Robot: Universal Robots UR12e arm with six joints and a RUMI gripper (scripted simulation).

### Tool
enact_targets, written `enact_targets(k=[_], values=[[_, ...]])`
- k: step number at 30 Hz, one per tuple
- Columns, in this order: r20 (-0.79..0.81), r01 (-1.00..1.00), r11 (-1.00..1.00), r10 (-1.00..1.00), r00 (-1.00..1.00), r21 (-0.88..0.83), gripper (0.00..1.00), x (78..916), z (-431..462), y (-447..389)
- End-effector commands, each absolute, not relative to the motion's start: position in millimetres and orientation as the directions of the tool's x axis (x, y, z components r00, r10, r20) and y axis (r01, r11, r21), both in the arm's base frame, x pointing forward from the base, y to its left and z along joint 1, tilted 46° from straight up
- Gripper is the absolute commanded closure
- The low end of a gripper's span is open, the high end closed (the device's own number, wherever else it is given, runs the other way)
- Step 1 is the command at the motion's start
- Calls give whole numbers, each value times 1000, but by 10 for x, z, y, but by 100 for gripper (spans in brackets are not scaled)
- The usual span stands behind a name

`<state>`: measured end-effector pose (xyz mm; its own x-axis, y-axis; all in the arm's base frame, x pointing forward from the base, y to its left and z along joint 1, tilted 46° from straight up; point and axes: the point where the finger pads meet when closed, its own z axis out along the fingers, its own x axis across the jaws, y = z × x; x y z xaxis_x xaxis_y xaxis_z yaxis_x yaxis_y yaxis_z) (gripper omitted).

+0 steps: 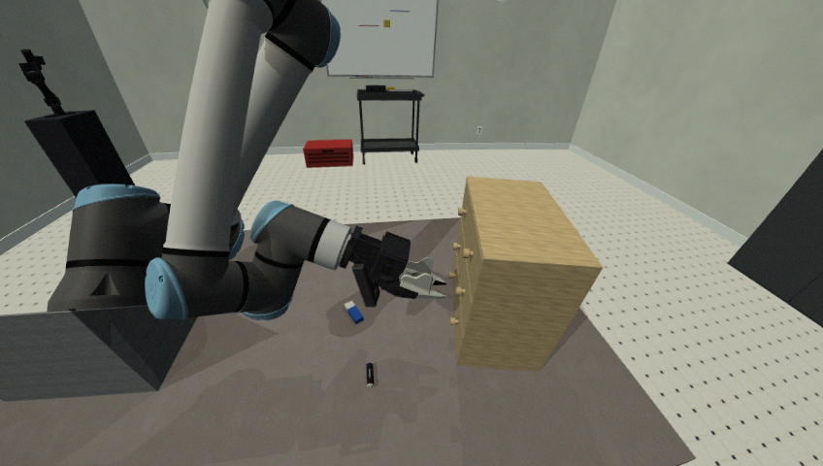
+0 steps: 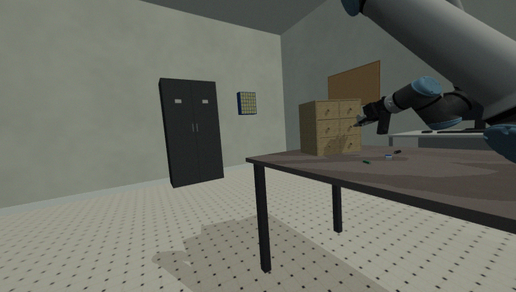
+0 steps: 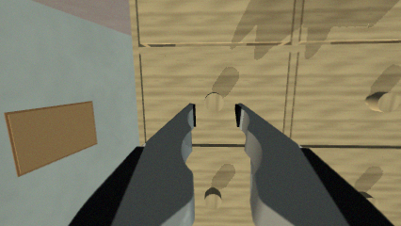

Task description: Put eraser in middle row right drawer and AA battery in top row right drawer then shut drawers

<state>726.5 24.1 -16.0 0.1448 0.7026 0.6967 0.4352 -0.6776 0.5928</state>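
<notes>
The wooden chest (image 1: pixel 519 312) (image 2: pixel 307 128) (image 3: pixel 165 71) stands upright with all six drawers looking shut. My gripper (image 1: pixel 444 289) (image 2: pixel 355 125) (image 3: pixel 215 105) is partly open and empty, with a narrow gap between the fingertips. It is just in front of the right column's middle-row knob (image 1: pixel 460 290) (image 2: pixel 349 127) (image 3: pixel 215 102), not around it. The wrist view is upside down. The blue-and-white eraser (image 1: pixel 353 312) (image 2: pixel 388 156) lies on the table below the gripper. A black cylinder (image 1: pixel 369 375) (image 2: pixel 397 151) with a silvery end, apparently the AA battery, lies nearer the top camera.
A small green cylinder (image 2: pixel 366 162) lies on the table (image 2: pixel 325 170) on the left side as one faces the drawers; I cannot tell what it is. It is hidden in the top view. The other drawers' knobs, such as the top-right one (image 1: pixel 468 253) (image 2: pixel 350 109), stick out nearby.
</notes>
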Motion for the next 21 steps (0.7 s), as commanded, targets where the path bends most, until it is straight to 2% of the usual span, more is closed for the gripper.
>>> enact_targets(k=[1, 21], values=[[697, 434, -678, 703, 145, 593, 80, 7269, -158, 236], [697, 434, -678, 703, 145, 593, 80, 7367, -175, 233]])
